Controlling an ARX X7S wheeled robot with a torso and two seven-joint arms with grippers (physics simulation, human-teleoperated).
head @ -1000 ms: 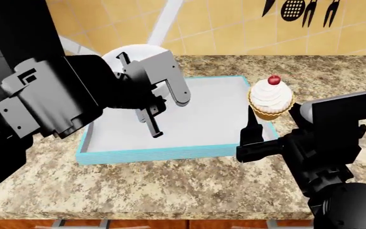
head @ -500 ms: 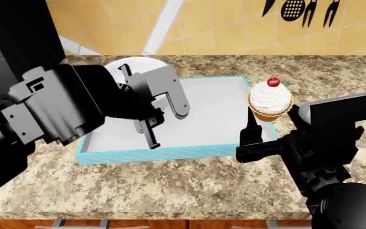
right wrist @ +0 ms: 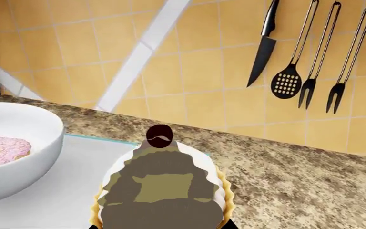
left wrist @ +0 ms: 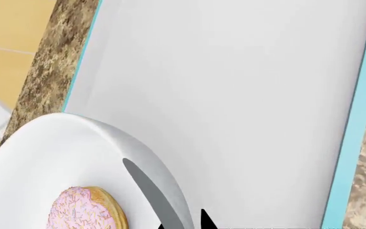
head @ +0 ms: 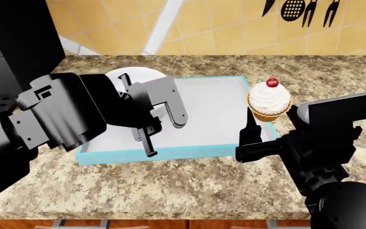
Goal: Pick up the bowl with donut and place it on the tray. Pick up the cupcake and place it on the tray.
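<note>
While the bowl (head: pixel 135 76) is hanging over the tray (head: pixel 215 109): both arms are carrying food.
Left jaws (head: pixel 146 107): pinching the bowl's rim, with the donut (left wrist: pixel 87 210) lying inside.
Right jaws (head: pixel 254 128): holding the cupcake (head: pixel 270 101) just above themselves, over the tray's right edge.
Next: tray floor is lying below both jaws.
Tabletop (head: pixel 170 183): speckled stone.

Kitchen: granite counter (head: pixel 189 186), hanging utensils (right wrist: pixel 310 52)

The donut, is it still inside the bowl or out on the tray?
Inside the bowl. The left wrist view shows the donut lying within the bowl, whose rim curves around it.
</note>
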